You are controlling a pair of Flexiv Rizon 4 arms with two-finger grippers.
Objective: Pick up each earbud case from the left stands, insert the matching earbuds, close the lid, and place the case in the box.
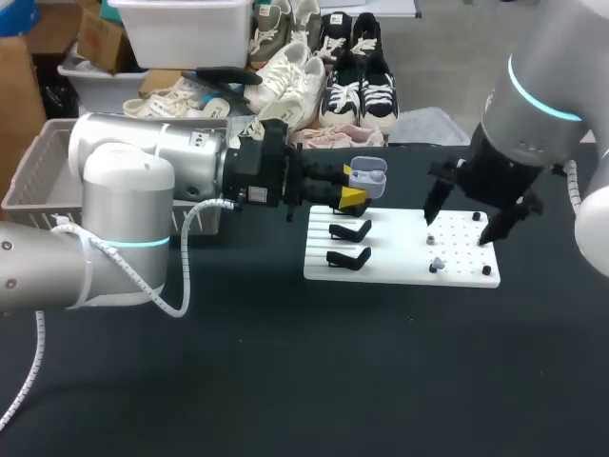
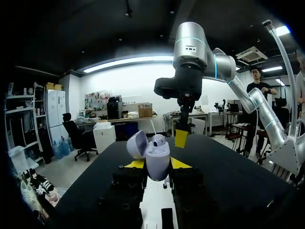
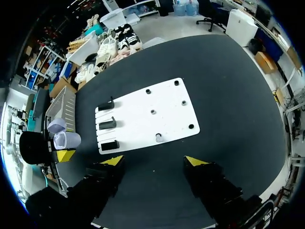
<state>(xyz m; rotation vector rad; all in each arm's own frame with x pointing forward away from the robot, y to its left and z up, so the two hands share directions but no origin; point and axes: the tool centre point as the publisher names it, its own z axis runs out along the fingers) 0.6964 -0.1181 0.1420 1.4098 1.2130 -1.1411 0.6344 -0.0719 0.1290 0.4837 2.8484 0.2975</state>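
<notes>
Left gripper (image 2: pixel 157 164) is pinching the earbud case (image 2: pixel 157 160) from both sides, holding it upright near the stand end of the white board (image 1: pixel 400 257). The case lid (image 2: pixel 137 144) is standing open, and one earbud (image 2: pixel 158 140) is sitting inside. Right gripper (image 3: pixel 155 161) is hanging over the board, fingers spread. The grey basket (image 1: pixel 33 176) is lying beside the left arm, its interior largely hidden.

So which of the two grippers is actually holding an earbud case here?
The left gripper: it is shut on the lavender earbud case, whose lid is open. The right gripper hangs open and empty over the white board.
</notes>
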